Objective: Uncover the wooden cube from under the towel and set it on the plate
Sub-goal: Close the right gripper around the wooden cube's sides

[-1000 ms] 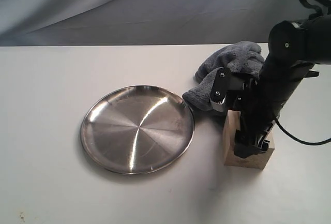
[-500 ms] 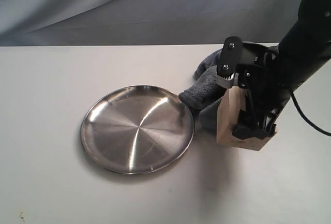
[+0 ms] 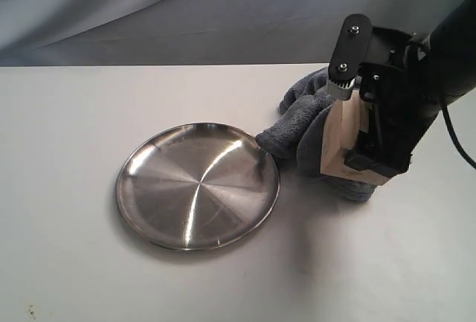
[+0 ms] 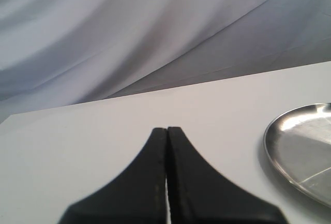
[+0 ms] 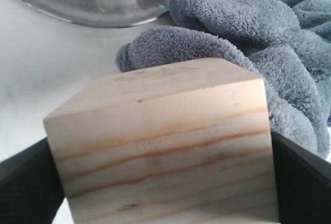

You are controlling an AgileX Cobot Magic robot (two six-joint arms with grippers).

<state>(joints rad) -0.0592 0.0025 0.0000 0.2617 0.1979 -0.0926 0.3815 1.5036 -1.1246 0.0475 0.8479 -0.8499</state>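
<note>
My right gripper (image 3: 372, 143) is shut on the wooden cube (image 3: 338, 143), a pale block with grain lines, and holds it in the air above the table. The cube (image 5: 165, 146) fills the right wrist view, a black finger (image 5: 302, 177) pressed on each side of it. The grey-blue towel (image 3: 301, 125) lies crumpled behind and below the cube, touching the plate's right rim. The shiny silver plate (image 3: 197, 184) sits left of the cube. My left gripper (image 4: 167, 130) is shut on nothing, out of the exterior view; the plate's edge (image 4: 302, 146) shows beside it.
The white table (image 3: 74, 129) spreads to the left and in front of the plate. A grey cloth backdrop (image 3: 186, 10) hangs behind the table's far edge.
My right gripper has lifted the wooden cube off the table and raised it almost straight up. The towel's near fold has shifted slightly.
</note>
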